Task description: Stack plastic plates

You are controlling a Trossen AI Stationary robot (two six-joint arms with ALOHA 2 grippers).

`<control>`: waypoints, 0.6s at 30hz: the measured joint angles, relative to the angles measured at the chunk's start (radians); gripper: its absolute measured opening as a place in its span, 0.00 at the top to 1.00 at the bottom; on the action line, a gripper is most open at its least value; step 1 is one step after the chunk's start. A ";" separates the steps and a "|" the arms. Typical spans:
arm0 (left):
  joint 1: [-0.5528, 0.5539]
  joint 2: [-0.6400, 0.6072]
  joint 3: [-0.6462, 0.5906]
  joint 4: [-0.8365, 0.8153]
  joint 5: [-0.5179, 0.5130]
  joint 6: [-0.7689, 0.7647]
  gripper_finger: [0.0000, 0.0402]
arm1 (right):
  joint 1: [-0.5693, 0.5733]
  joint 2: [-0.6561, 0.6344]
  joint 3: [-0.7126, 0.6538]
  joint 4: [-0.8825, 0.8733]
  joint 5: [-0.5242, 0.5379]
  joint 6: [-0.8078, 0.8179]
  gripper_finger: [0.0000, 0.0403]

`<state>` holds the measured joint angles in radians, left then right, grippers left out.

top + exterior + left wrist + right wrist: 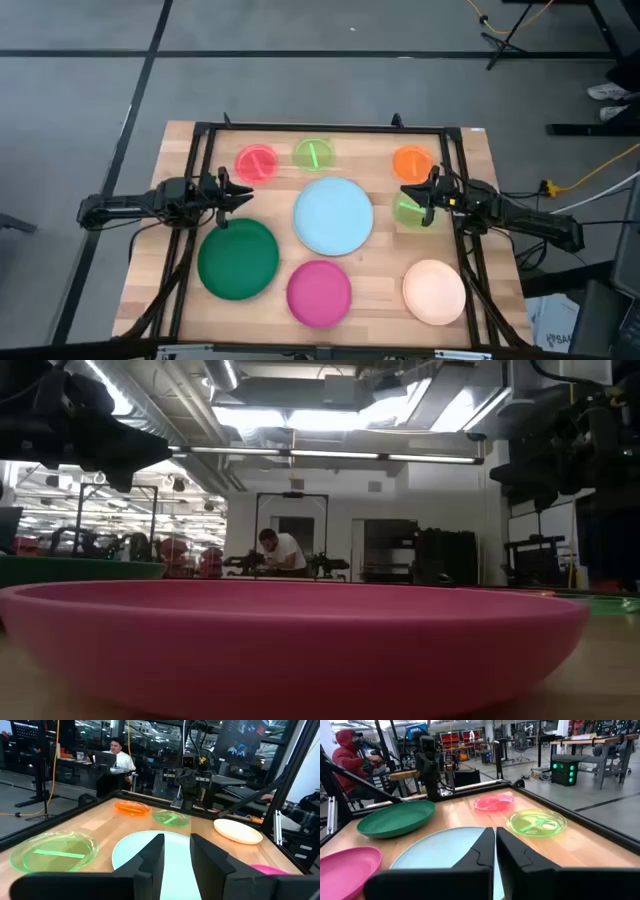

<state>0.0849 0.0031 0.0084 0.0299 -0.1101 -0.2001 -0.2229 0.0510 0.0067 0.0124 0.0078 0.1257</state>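
Observation:
Eight plates lie flat on the wooden table, none stacked. In the high view the small pink-red [257, 163], neon green [314, 154] and orange [412, 161] plates line the far side. The light blue plate [333, 215] lies in the middle. Dark green [238, 258], magenta [319, 293] and peach [434, 291] lie along the near side. My left gripper [237, 195] hovers left of the light blue plate, slightly open [177, 851]. My right gripper [413, 196] hovers over the second neon green plate [406, 212] with its fingers shut [495, 845].
A black metal frame [320, 128] runs round the table's far side and both sides, and the arms reach in across it. The magenta plate [300, 640] fills the low view's foreground. People sit at desks in the room beyond [117, 755] [350, 760].

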 joint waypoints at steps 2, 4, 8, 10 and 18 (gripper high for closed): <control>0.000 0.000 0.000 0.000 0.000 0.000 0.79 | 0.000 0.006 0.000 0.000 0.000 0.000 0.97; 0.000 0.000 0.000 0.000 0.000 0.000 0.78 | 0.000 0.006 0.000 0.000 0.000 0.000 0.97; 0.000 0.000 0.000 0.000 0.000 0.000 0.78 | 0.000 0.006 0.000 0.000 0.000 0.000 0.97; 0.000 0.000 0.000 0.000 0.000 0.000 0.78 | 0.000 0.006 0.000 0.000 0.000 0.000 0.97; 0.000 0.000 0.000 0.000 0.000 0.000 0.78 | 0.000 0.006 0.000 0.000 0.000 0.000 0.97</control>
<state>0.0849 0.0032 0.0082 0.0303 -0.1101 -0.2001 -0.2228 0.0570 0.0069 0.0124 0.0076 0.1257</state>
